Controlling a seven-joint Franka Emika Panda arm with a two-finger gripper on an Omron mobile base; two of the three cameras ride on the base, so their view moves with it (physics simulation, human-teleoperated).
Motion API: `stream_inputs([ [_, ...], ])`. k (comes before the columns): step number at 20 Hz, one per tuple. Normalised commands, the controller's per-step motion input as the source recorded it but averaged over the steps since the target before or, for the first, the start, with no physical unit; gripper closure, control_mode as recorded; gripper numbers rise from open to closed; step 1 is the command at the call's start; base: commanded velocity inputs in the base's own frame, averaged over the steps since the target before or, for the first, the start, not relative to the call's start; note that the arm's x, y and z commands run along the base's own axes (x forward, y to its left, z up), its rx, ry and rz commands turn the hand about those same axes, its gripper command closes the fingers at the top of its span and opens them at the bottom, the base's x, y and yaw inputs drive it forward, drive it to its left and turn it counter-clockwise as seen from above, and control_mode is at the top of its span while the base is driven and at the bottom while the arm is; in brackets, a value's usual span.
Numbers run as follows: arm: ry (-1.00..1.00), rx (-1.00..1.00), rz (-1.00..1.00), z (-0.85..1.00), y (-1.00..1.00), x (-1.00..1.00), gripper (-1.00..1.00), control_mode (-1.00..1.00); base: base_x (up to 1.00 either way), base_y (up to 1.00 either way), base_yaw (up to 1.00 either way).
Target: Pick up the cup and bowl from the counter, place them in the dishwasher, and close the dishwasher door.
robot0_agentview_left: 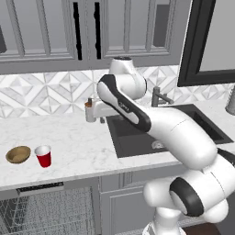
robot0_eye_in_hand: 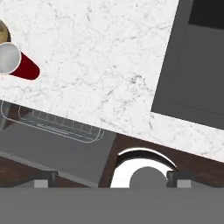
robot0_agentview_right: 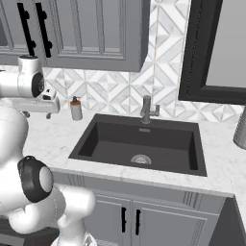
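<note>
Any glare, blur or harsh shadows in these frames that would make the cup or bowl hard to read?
Left base view: flat, even light, cup and bowl sharp, with only faint shadows on the counter. Hand view: cup crisp, cut by the left edge.

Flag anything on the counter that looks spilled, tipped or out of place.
Nothing stands out. The cup stands upright beside the bowl on the counter, nothing spilled. The soap dispenser is upright by the sink.
</note>
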Motion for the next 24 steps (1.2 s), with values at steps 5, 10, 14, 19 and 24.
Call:
stream_inputs([
  [5,0.06,0.0,0.1,-0.43,0.74,0.24,-1.0,-1.0,0.0,0.0,0.0],
  [10,0.05,0.0,0.0,-0.39,0.79,0.27,-1.0,-1.0,0.0,0.0,0.0],
  [14,0.0,0.0,0.0,-0.15,0.69,0.2,-1.0,-1.0,0.0,0.0,0.0],
  [19,-0.01,0.0,0.0,-0.07,0.8,0.0,-1.0,-1.0,0.0,0.0,0.0],
  [24,0.0,-0.03,0.0,-0.21,0.46,0.06,-1.0,-1.0,0.0,0.0,0.0],
])
